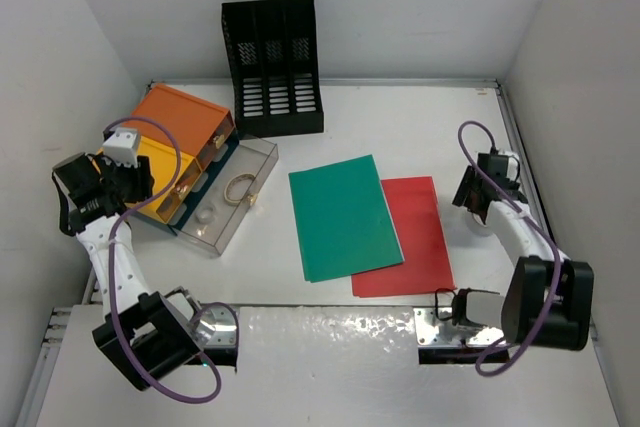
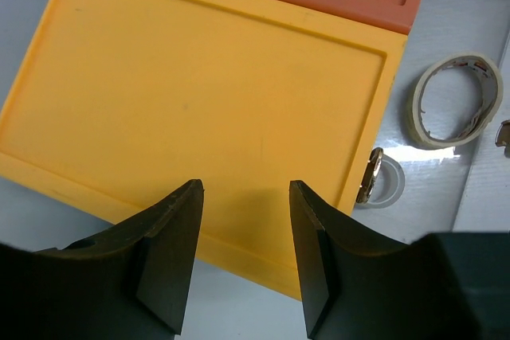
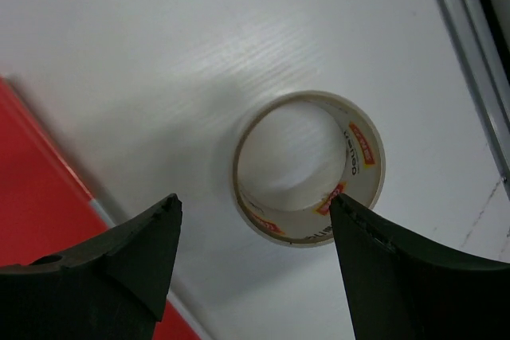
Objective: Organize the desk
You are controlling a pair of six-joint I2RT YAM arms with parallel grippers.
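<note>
The right gripper (image 3: 253,201) gapes empty above the tape (image 3: 360,151) on the desk (image 3: 159,37). Centre over it, then drop straight and close gently.

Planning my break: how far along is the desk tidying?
Early. One tape roll already lies in the pulled-out clear drawer. Nothing is gripped: the right end effector hangs open over a second tape roll on the desk, and the left end effector is open over the yellow drawer box. Still out: that roll, the green folder and red folder lying flat, the drawer open.
</note>
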